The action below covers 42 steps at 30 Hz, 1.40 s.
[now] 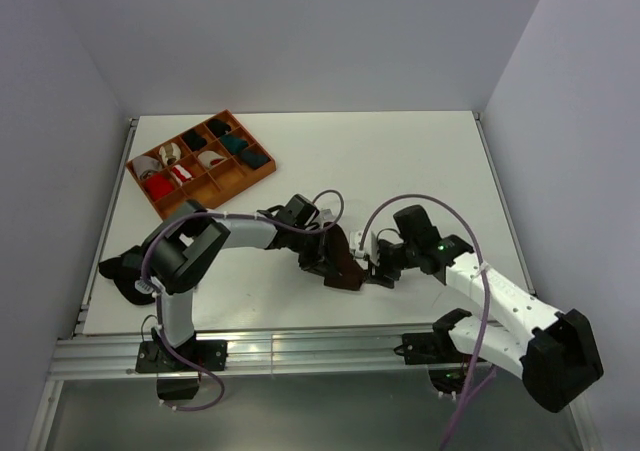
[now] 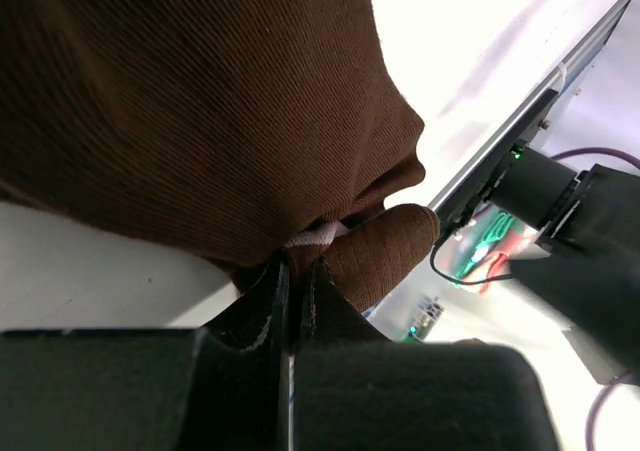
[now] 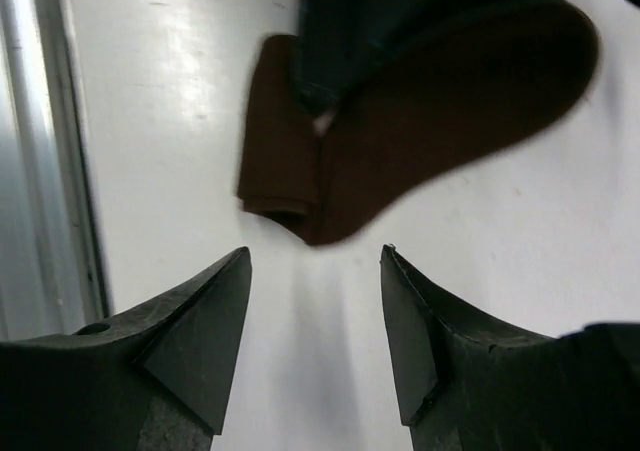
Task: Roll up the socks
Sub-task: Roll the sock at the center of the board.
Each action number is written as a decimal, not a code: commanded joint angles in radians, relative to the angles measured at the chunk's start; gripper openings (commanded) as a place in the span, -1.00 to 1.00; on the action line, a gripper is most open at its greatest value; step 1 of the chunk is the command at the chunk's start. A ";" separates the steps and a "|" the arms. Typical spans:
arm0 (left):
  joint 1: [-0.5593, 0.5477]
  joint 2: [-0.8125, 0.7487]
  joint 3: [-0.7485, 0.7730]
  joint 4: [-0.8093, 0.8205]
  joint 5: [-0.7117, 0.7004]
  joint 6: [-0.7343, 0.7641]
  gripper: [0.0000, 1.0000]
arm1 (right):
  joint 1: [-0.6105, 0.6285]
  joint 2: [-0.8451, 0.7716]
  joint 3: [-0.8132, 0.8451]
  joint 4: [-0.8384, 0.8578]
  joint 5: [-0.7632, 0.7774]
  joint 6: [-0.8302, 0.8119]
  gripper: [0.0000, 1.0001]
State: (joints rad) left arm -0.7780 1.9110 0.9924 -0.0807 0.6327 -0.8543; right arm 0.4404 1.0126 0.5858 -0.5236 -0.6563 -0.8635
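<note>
The dark brown socks (image 1: 347, 264) lie on the white table between my two arms. In the left wrist view the brown ribbed fabric (image 2: 200, 101) fills the upper frame and a sliver of pale pink cuff shows at the pinch. My left gripper (image 2: 296, 271) is shut on a fold of the socks. It sits at the socks' left edge in the top view (image 1: 318, 254). My right gripper (image 3: 315, 261) is open and empty, just short of the socks' folded end (image 3: 330, 186). It sits to their right in the top view (image 1: 374, 263).
An orange compartment tray (image 1: 262, 175) with red, white and teal sock bundles stands at the back left. The table's near metal rail (image 1: 300, 346) runs close below the socks and shows at the left in the right wrist view (image 3: 40, 151).
</note>
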 commanded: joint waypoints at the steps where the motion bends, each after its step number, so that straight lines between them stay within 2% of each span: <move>1: 0.005 0.055 0.018 -0.162 -0.016 0.021 -0.99 | 0.124 -0.052 -0.050 0.046 0.049 -0.010 0.25; 3: 0.005 0.071 0.037 -0.166 -0.016 0.021 -0.99 | 0.220 -0.065 -0.087 0.107 0.117 0.010 0.26; 6: 0.003 0.085 0.045 -0.166 -0.011 0.015 -0.99 | 0.300 -0.052 -0.104 0.155 0.177 0.029 0.28; 13: 0.006 0.091 0.043 -0.151 0.005 0.006 -0.99 | 0.388 0.007 -0.122 0.269 0.309 0.050 0.28; 23: 0.020 0.083 0.051 -0.149 0.022 0.009 -0.99 | 0.478 0.055 -0.155 0.316 0.379 0.060 0.24; 26: 0.022 0.083 0.054 -0.140 0.032 0.006 -0.99 | 0.481 0.093 -0.149 0.321 0.400 0.069 0.09; 27: 0.023 0.083 0.052 -0.136 0.038 0.005 -0.99 | 0.482 0.118 -0.144 0.321 0.405 0.075 -0.04; 29: 0.025 0.079 0.048 -0.116 0.051 -0.002 -0.99 | 0.483 0.135 -0.147 0.333 0.411 0.080 -0.15; 30: 0.026 0.079 0.042 -0.110 0.055 -0.003 -0.99 | 0.482 0.144 -0.155 0.349 0.420 0.089 -0.26; 33: 0.028 0.066 0.035 -0.087 0.053 0.009 -0.90 | 0.482 0.162 -0.141 0.320 0.399 0.090 -0.48; 36: 0.028 0.020 0.037 -0.102 -0.043 0.058 -0.68 | 0.475 0.207 -0.075 0.210 0.341 0.089 -0.58; 40: 0.028 -0.114 -0.020 -0.050 -0.218 0.080 -0.36 | 0.430 0.285 0.014 0.076 0.200 0.075 -0.61; 42: 0.028 -0.177 -0.066 -0.001 -0.295 0.078 -0.30 | 0.416 0.334 0.045 0.031 0.181 0.069 -0.61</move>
State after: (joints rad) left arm -0.7578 1.8427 0.9710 -0.1425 0.5488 -0.8223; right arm 0.8787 1.2873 0.5865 -0.3309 -0.3641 -0.7906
